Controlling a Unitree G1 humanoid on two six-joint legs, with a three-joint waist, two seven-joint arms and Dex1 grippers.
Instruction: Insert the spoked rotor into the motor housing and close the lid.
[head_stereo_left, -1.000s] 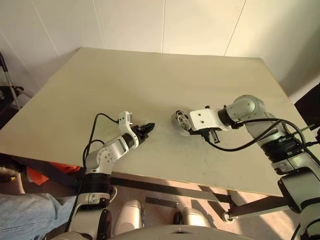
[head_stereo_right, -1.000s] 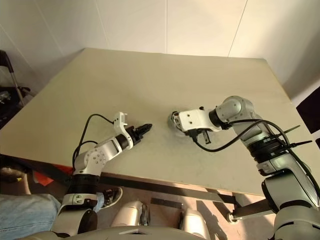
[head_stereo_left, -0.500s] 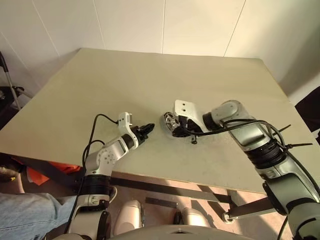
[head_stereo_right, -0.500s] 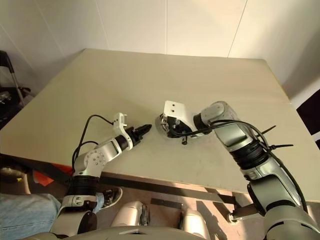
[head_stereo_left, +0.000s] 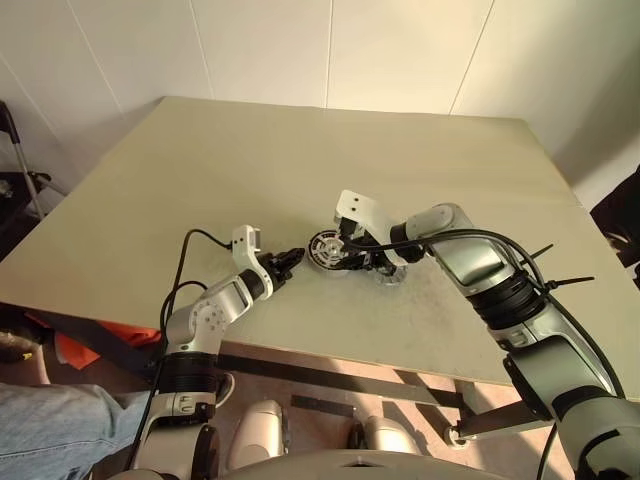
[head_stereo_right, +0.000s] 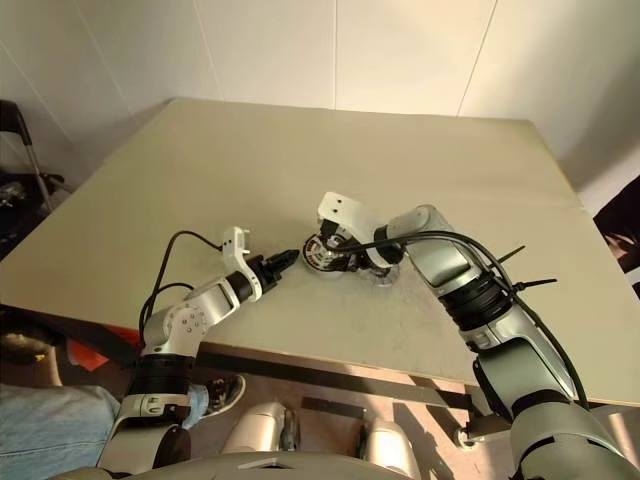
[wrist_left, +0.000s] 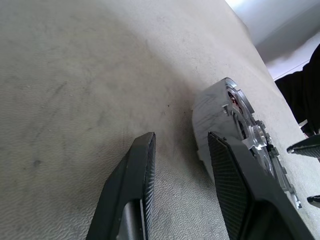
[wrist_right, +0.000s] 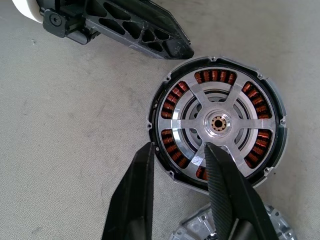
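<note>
**Motor housing lies between the two hands, rotor seated**

The motor housing (wrist_right: 216, 125) lies flat on the tabletop (head_stereo_left: 250, 160) – coppery windings ringing the spoked rotor (wrist_right: 218, 123) inside it. The right hand (wrist_right: 177, 192) hovers over its rim, fingers parted, holding nothing. The left hand (wrist_left: 182, 185) is just beside it, part open, empty. The lid (wrist_right: 235, 231) is cut off at the wrist view's edge. Pale walls stand behind.

Spoked rotor (wrist_right: 218, 122) inside motor housing (wrist_right: 160, 100).

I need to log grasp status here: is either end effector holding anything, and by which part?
Nothing is held. The right end effector is open over the motor housing; the left end effector is open beside its rim.
</note>
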